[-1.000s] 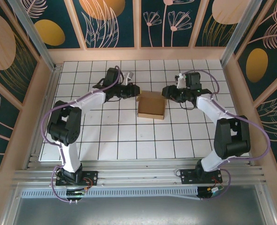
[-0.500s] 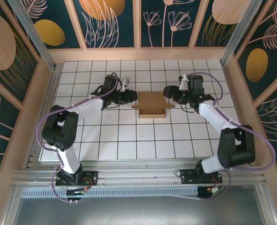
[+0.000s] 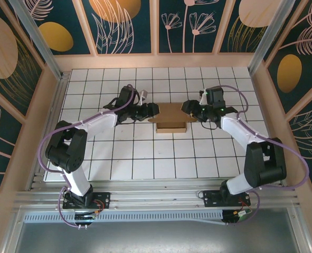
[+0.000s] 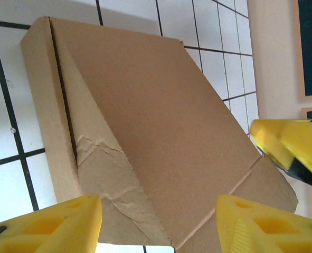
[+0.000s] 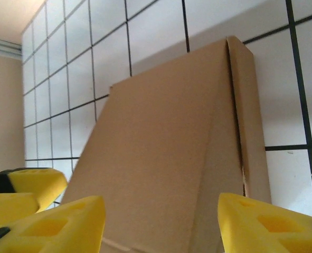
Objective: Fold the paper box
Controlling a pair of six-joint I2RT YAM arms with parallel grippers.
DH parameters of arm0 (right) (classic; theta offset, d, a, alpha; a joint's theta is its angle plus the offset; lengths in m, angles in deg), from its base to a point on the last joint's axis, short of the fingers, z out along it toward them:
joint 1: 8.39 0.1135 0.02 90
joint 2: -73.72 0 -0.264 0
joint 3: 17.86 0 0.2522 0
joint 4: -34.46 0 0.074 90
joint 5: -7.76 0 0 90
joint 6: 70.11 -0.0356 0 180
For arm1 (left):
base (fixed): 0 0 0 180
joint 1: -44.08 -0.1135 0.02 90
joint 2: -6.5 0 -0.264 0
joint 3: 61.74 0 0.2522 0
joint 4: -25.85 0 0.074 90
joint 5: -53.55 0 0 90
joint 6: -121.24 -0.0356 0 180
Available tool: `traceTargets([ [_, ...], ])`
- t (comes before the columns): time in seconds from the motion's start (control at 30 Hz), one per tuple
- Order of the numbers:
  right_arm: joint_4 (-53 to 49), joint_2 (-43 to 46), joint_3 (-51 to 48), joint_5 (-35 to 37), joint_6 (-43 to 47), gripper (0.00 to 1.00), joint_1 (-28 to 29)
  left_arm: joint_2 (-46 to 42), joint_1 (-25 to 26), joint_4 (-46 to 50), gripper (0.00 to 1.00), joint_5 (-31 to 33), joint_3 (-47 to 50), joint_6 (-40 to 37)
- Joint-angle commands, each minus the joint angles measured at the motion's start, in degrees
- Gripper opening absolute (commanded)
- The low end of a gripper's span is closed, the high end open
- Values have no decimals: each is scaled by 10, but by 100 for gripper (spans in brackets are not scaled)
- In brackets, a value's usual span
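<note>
Two arms flank paper box at middle of table, one gripper at each end. You look late in task: walls up, lid slanted over body, not seated; creased side flap untucked. Left gripper low, reaching inward, jaws parted, gripping nothing. Right gripper mirrors it, jaws likewise parted, box end just ahead.
</note>
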Motion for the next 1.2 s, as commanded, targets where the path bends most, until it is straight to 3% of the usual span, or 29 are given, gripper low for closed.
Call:
traceTargets([
  [0.0,-12,-17,0,23,-6,57,20,-7,13,5,57,2,5,17],
  [0.2,10,-43,-11,41,-18,50,40,-10,18,-33,42,-1,46,42],
  [0.5,24,-41,-23,55,-23,42,46,11,29,-67,36,2,56,62],
  [0.9,42,-40,-33,46,-34,42,56,46,28,-103,31,-10,58,83],
  [1.17,46,-43,-31,48,-36,42,58,54,29,-191,29,-70,90,135],
])
